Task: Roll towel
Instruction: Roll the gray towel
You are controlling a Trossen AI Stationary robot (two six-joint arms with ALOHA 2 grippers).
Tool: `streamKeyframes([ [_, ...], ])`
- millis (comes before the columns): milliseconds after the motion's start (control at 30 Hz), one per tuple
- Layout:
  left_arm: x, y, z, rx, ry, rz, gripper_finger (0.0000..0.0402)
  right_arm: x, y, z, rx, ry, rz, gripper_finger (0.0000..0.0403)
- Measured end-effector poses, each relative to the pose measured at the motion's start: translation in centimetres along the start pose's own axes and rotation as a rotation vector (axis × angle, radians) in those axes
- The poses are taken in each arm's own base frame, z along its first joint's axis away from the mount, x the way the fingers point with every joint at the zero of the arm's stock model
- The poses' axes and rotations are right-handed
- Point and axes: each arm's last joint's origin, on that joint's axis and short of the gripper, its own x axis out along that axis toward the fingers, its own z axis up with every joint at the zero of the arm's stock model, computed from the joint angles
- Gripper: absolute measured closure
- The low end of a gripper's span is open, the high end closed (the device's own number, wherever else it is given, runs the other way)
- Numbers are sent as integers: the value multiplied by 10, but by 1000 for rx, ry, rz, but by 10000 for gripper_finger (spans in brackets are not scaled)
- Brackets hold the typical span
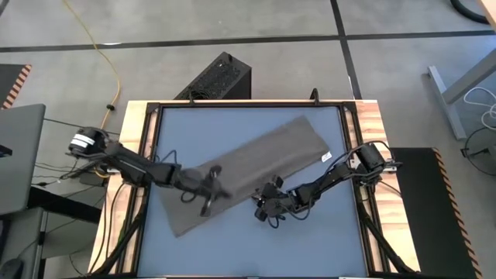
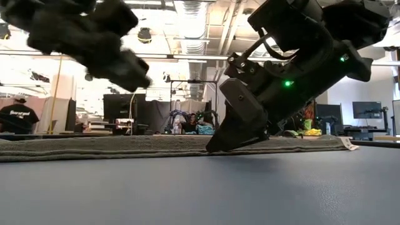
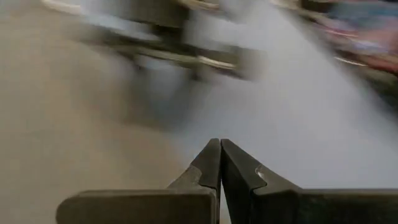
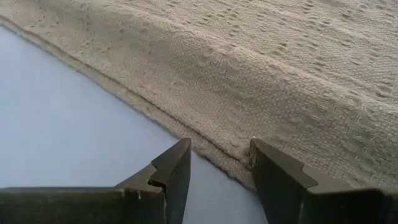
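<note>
On the tabletop [image 1: 310,240] the towel [image 1: 256,167] lies flat, unrolled; right claw [image 4: 219,163] gapes at its edge, left claw [image 3: 220,163] pinched empty.

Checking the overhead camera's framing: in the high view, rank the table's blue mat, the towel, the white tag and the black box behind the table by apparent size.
Largest to smallest:
1. Blue mat
2. Towel
3. Black box, though it sits lower, on the floor
4. White tag
</note>
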Motion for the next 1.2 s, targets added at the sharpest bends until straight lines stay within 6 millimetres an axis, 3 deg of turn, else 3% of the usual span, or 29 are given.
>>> streamKeyframes([
  [100, 0, 31, -2, -16, 34, 179, 401, 0, 1, 2, 12, -15, 11, 214],
  [300, 12, 83, -24, -129, 109, 279, 401, 0, 2, 5, 33, -65, -1, 214],
  [433, 21, 103, -35, -165, 96, 256, 401, 0, 3, 8, 61, -100, -15, 214],
  [767, 52, 125, -49, -178, 182, 284, 401, 0, 1, 6, 52, -97, -42, 216],
  [933, 55, 126, -46, -171, 198, 274, 401, 10, -2, -6, 67, -119, -127, 231],
  [1200, 53, 131, -49, -173, 233, 309, 401, 18, 15, -20, 76, -118, -102, 244],
])
